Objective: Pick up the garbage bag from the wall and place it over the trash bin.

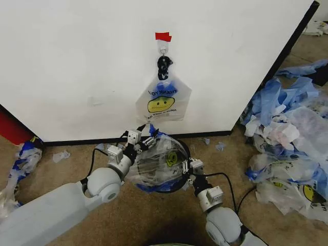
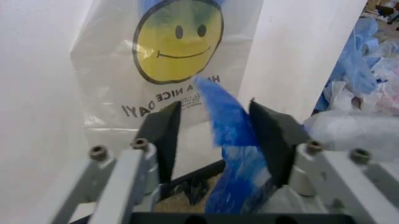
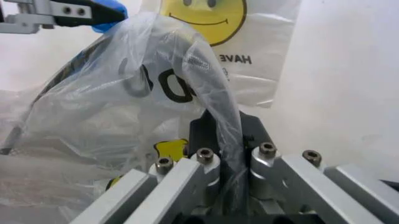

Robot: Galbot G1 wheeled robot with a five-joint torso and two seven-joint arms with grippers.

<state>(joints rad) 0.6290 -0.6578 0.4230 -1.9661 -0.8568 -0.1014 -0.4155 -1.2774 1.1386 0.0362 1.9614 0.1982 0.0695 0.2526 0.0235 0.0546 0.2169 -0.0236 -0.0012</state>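
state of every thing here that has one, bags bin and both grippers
garbage bag: draped over the bin, held only by the right gripper
trash bin: upright on the floor, mostly covered by the bag
second bag: hanging from the hook
left gripper: open, blue handle between its fingers
right gripper: shut on the garbage bag

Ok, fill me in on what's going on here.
The robot is fitting a garbage bag over the trash bin on the floor below the wall. The left tool has a blue handle of the bag between its open fingers, at the side nearer the wall. The right tool is shut on the clear plastic at the opposite side. A second smiley bag hangs from the hook on the wall.
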